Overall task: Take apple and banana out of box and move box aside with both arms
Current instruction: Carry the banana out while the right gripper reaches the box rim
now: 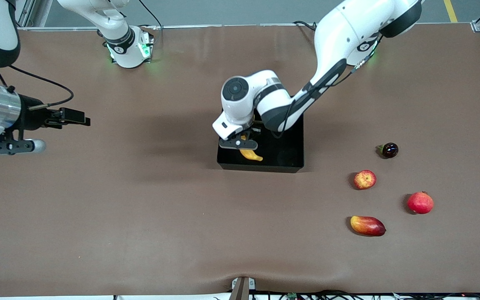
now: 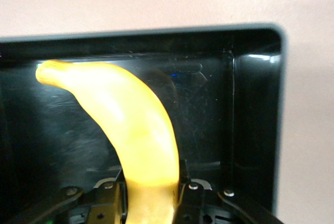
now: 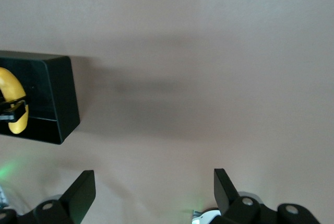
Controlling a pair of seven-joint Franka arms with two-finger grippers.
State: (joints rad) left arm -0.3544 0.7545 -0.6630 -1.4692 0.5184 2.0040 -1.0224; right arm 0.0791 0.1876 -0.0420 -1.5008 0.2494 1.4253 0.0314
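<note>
The black box (image 1: 290, 160) sits mid-table. My left gripper (image 1: 240, 143) is just above it, at the end toward the right arm, shut on the yellow banana (image 1: 251, 155). In the left wrist view the fingers (image 2: 189, 192) press both sides of the banana (image 2: 130, 125), whose free tip points across the box floor toward a wall (image 2: 255, 119). The small red-yellow apple (image 1: 365, 179) lies on the table toward the left arm's end, nearer the front camera than the box. My right gripper (image 1: 23, 146) is open and empty (image 3: 154, 192), up over the table at the right arm's end.
A red-yellow mango (image 1: 367, 225), a plain red round fruit (image 1: 420, 203) and a small dark fruit (image 1: 389, 150) lie near the apple. The right wrist view shows the box (image 3: 57, 98) with the banana (image 3: 10, 85) above it.
</note>
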